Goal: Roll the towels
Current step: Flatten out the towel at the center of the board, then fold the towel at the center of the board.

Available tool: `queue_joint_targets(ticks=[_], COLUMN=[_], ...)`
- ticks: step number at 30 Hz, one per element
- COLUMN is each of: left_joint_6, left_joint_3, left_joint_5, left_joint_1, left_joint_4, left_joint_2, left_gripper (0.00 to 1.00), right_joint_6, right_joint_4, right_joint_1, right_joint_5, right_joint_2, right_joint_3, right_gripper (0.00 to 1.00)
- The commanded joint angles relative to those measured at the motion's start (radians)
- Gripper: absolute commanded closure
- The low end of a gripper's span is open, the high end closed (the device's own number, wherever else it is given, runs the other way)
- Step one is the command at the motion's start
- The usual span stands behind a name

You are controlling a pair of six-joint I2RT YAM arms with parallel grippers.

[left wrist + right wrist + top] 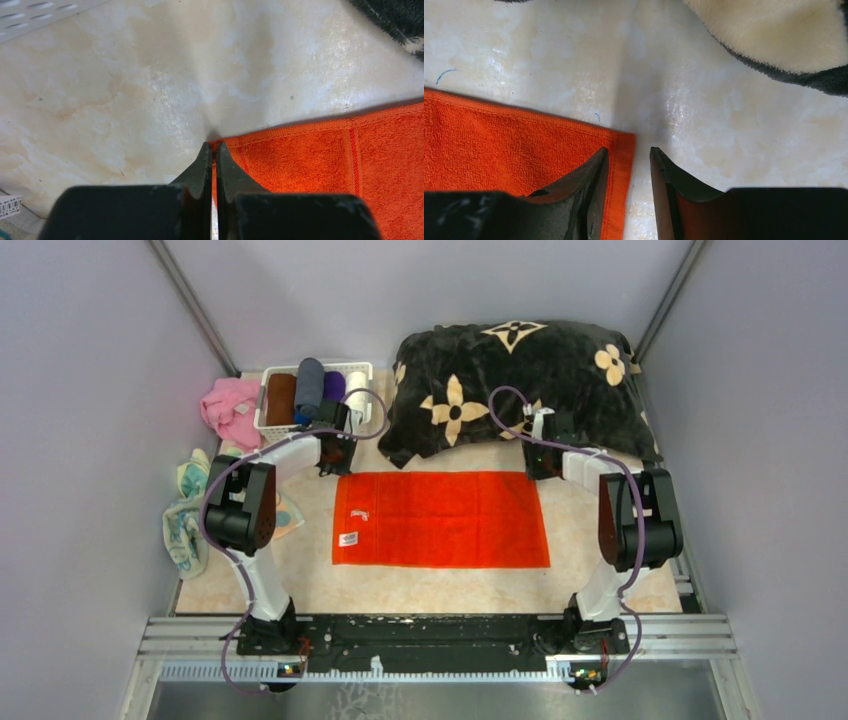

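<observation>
Orange-red towel (440, 518) lay flat and fully spread mid-tabletop, long sides running L–R, tags near its left end. Terry cloth: light, limp, no stiffness, w/ some grip on the marble-look tabletop (300, 585). It should roll easily but would prob. sag and skew if lifted by one corner only. Best hold, I'd judge, is both far corners at the hem, where the cloth is thickest, moved evenly together.

L gripper (212, 147) was at the far-left corner, jaws pressed together w/ the corner hem pinched btwn them. The cloth edge beside it looked slightly raised off the tabletop. R gripper (629, 152) was at the far-right corner, jaws apart: one finger over the towel, the other over bare tabletop, side hem in the gap, nothing clamped yet.

Other towels (186, 520), teal and pale, sat bunched at the left edge, well apart from both grippers. White basket (268, 400) of rolled cloths stood in the far-left corner. Black flowered cushion (520, 380) lay along the far edge, just beyond the towel.
</observation>
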Motion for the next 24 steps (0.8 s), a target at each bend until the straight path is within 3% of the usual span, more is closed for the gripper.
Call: queue_joint_targets(ticks=[1,11,15,20,24], left_joint_6=[0.014,0.015,0.017,0.013,0.002], left_joint_3=[-0.066,-0.069,-0.068,-0.063,-0.043], left_joint_5=[0.003,0.01,0.005,0.017,0.051], left_joint_1=[-0.002,-0.002,0.004,0.03,0.055], left_joint_4=[-0.111,-0.104,-0.104,-0.09,-0.071], left_joint_2=[0.063,0.057,0.051,0.021,-0.017], left_gripper=[1.0,1.0,1.0,1.0,1.0], right_joint_6=[-0.024,-0.052,-0.065,-0.07,-0.061], right_joint_4=[0.005,-0.024,-0.049,-0.064,-0.067], right_joint_1=[0.002,0.031,0.031,0.031,0.024], right_joint_5=[-0.015,0.036,0.061,0.087,0.109], right_joint_2=[0.015,0.112,0.142,0.142,0.112], right_joint_3=[0.028,0.038,0.058,0.078,0.097], right_gripper=[0.64,0.65,0.74,0.99,1.0])
